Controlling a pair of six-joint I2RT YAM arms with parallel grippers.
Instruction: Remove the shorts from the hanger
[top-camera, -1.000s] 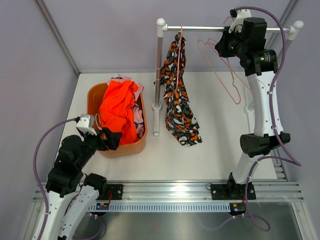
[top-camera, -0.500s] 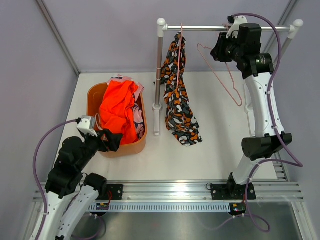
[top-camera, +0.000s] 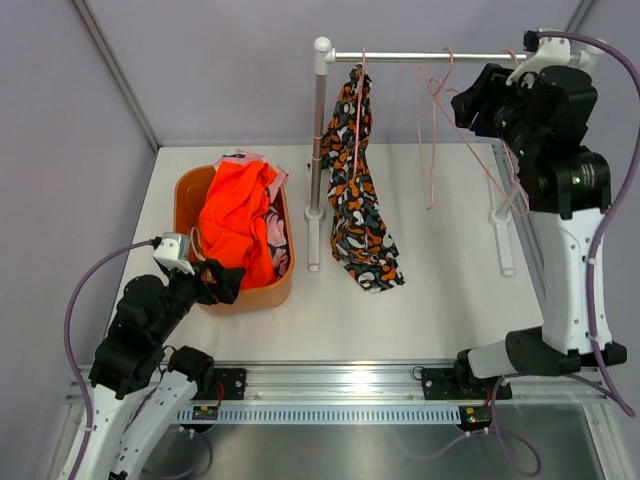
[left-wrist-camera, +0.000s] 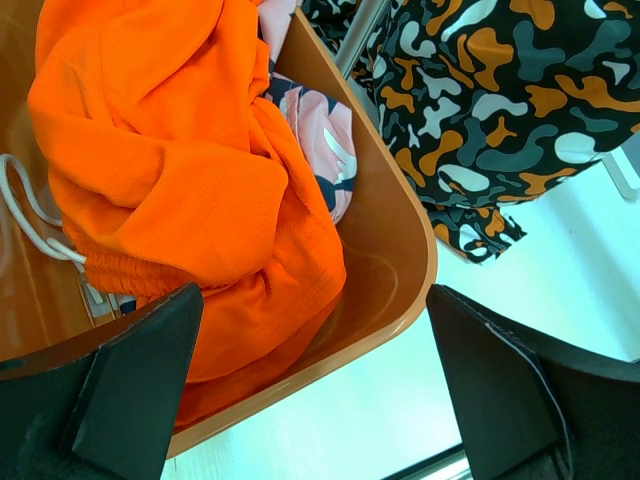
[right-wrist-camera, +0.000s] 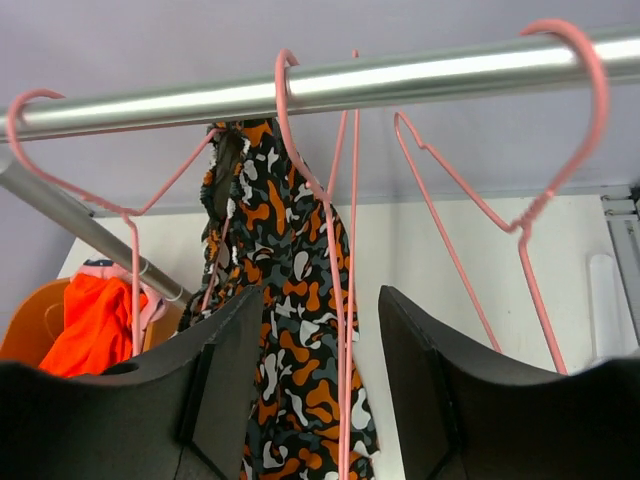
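Black shorts with an orange-and-white pattern (top-camera: 356, 190) (right-wrist-camera: 285, 330) (left-wrist-camera: 500, 100) hang from a pink hanger (top-camera: 358, 90) on the metal rail (top-camera: 400, 57); their lower end rests on the table. Bright orange shorts (top-camera: 238, 215) (left-wrist-camera: 170, 170) lie in the orange basin (top-camera: 187, 190), over pink shorts (top-camera: 277, 238) (left-wrist-camera: 325, 140). My right gripper (top-camera: 466, 100) (right-wrist-camera: 320, 380) is up by the rail, open. An empty pink hanger (right-wrist-camera: 348, 260) hangs beyond its fingers, not clamped. My left gripper (top-camera: 224, 280) (left-wrist-camera: 315, 400) is open at the basin's near corner, holding nothing.
Two empty pink hangers (top-camera: 432, 140) (top-camera: 508, 175) hang on the rail right of the shorts. The rack's left post (top-camera: 316, 150) stands between basin and shorts; its right foot (top-camera: 500, 235) lies just left of my right arm. Grey walls close in the back and sides.
My right gripper has opened and let go of the empty hanger, which now hangs on the rail. The right arm has moved right along the rail. The left arm has stayed put.
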